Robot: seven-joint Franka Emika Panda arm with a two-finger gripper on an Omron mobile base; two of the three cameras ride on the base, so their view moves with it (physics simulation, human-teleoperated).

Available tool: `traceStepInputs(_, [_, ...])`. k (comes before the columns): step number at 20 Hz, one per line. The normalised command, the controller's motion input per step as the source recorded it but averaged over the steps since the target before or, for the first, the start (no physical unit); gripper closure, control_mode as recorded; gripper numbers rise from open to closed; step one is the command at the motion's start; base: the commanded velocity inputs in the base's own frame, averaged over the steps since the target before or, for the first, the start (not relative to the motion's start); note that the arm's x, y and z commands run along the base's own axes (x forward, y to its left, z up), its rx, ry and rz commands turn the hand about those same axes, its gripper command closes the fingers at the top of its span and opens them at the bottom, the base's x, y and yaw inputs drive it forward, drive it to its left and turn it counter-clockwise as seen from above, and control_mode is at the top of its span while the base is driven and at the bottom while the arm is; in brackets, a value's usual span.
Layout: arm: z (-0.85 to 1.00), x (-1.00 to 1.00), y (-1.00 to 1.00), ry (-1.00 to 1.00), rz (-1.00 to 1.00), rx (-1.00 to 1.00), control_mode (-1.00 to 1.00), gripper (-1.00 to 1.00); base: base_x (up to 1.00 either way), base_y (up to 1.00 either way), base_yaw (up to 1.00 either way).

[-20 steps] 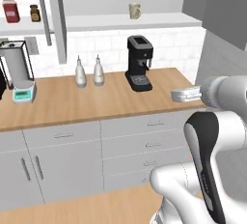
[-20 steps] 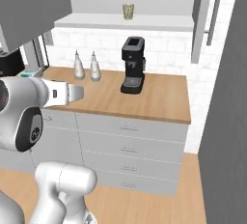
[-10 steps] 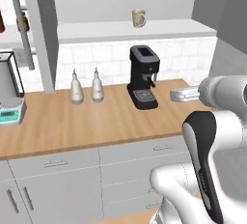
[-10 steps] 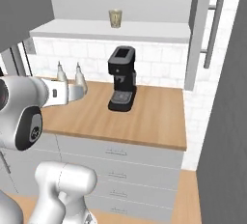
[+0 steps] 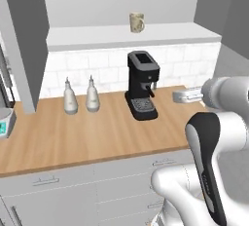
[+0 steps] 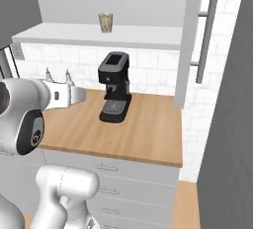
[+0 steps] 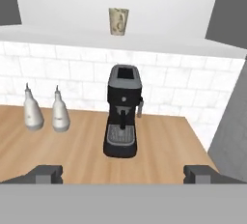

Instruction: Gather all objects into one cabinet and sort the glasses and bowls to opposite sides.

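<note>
A cream speckled mug (image 5: 136, 22) (image 6: 105, 22) (image 7: 118, 21) stands alone on the white shelf (image 5: 97, 39) of the open wall cabinet. One grey cabinet door (image 5: 25, 40) hangs open at the left; another grey door carries a long bar handle (image 6: 205, 35). My gripper (image 7: 123, 174) is open and empty, well above the height of the counter and well below and in front of the mug. Its dark fingertips (image 7: 47, 173) stand wide apart. The gripper (image 5: 187, 95) (image 6: 75, 95) is still short of the wooden counter.
A black coffee machine (image 5: 142, 84) (image 7: 122, 117) stands on the wooden counter (image 5: 73, 137) under the shelf. Two white long-necked bottles (image 5: 80, 95) (image 7: 44, 109) stand to its left. A tall grey panel (image 6: 227, 124) closes the right side.
The whole scene has shifted in both base views, so the base has driven along the counter and closer in. The coffee machine and mug now sit near the middle. My gripper stays open.
</note>
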Motion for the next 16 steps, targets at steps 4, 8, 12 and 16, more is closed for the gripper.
traceStepInputs(4, [0.0, 0.0, 0.0, 0.0, 0.0, 0.0, 1.0, -1.0, 0.79, -0.02, 0.0])
traceStepInputs(8, [0.0, 0.0, 0.0, 0.0, 0.0, 0.0, 1.0, -1.0, 0.66, -0.02, 0.0])
traceStepInputs(12, [0.0, 0.0, 0.0, 0.0, 0.0, 0.0, 1.0, -1.0, 0.36, 0.0, 0.0])
traceStepInputs(16, [0.0, 0.0, 0.0, 0.0, 0.0, 0.0, 1.0, -1.0, 0.29, 0.0, 0.0])
